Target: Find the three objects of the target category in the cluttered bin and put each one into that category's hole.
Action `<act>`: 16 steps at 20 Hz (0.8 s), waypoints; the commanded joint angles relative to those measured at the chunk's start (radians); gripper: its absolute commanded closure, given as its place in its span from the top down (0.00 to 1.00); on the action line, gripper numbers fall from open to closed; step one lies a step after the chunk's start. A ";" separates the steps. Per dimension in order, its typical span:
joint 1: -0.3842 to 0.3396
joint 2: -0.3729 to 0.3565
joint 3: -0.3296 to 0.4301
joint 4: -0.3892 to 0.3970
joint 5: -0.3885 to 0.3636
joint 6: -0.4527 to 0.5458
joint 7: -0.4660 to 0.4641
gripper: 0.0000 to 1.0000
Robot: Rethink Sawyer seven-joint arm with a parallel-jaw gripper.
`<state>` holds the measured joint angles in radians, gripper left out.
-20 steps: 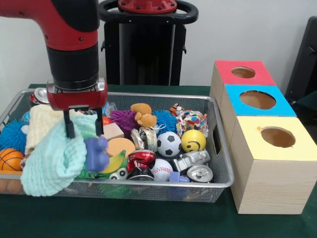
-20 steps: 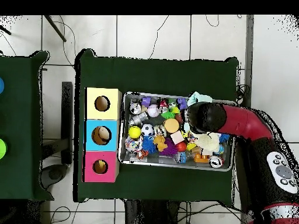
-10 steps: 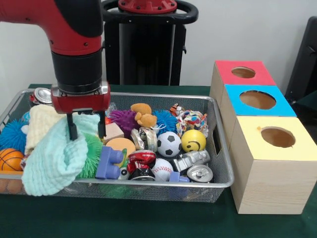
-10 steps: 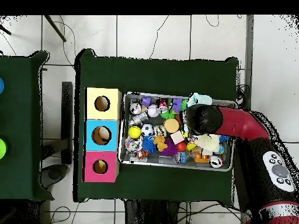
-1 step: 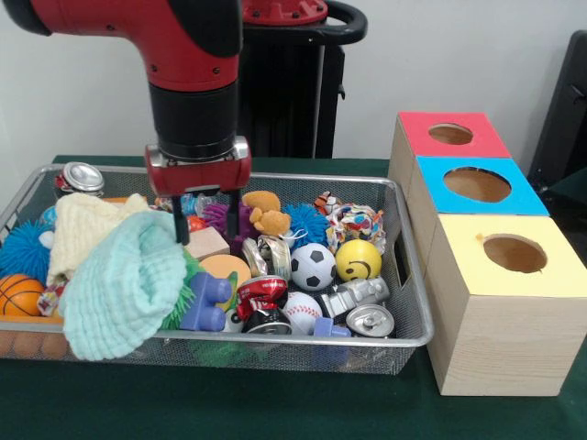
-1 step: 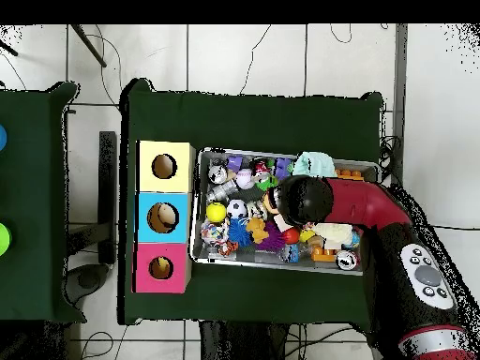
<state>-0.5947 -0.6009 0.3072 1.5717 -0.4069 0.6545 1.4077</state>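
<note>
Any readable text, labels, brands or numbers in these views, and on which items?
No text can be read in either view.
Crushed red can: printing too blurred to read.
Patterned ball: coloured marks, illegible.
Yellow ball: a smiley face, no words.
Red box, blue box, yellow box: unlabelled.

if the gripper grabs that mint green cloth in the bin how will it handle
The mint green cloth would likely be floppy: it lies bunched and draped over the mesh bin edge. It probably weighs little for its bulk. Lifted by one fold it may hang down and drag toys such as the purple block beside it.
</note>
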 commanded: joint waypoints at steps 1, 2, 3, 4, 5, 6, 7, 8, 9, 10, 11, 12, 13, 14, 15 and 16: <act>0.031 -0.019 0.006 0.150 -0.026 -0.103 0.109 1.00; 0.032 -0.015 0.002 0.153 -0.028 -0.114 0.110 1.00; 0.032 -0.010 0.001 0.153 -0.028 -0.120 0.109 1.00; 0.030 -0.001 0.000 0.151 -0.029 -0.128 0.106 1.00; 0.029 0.004 0.000 0.150 -0.029 -0.132 0.102 1.00; 0.027 0.011 -0.001 0.147 -0.029 -0.138 0.099 1.00; 0.026 0.014 -0.001 0.146 -0.029 -0.141 0.095 1.00; 0.025 0.019 -0.002 0.143 -0.030 -0.145 0.093 1.00; 0.024 0.022 -0.002 0.142 -0.030 -0.147 0.090 1.00; 0.023 0.027 -0.003 0.139 -0.030 -0.151 0.088 1.00; 0.022 0.033 -0.003 0.137 -0.030 -0.156 0.087 1.00; 0.021 0.038 -0.004 0.136 -0.032 -0.163 0.086 1.00; 0.020 0.041 -0.005 0.135 -0.032 -0.167 0.085 1.00; 0.016 0.043 -0.006 0.142 -0.035 -0.177 0.085 1.00; 0.016 0.045 -0.006 0.143 -0.034 -0.180 0.084 1.00; 0.015 0.043 -0.007 0.146 -0.033 -0.180 0.085 1.00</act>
<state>-0.5669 -0.5967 0.3012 1.6753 -0.4067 0.5421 1.4077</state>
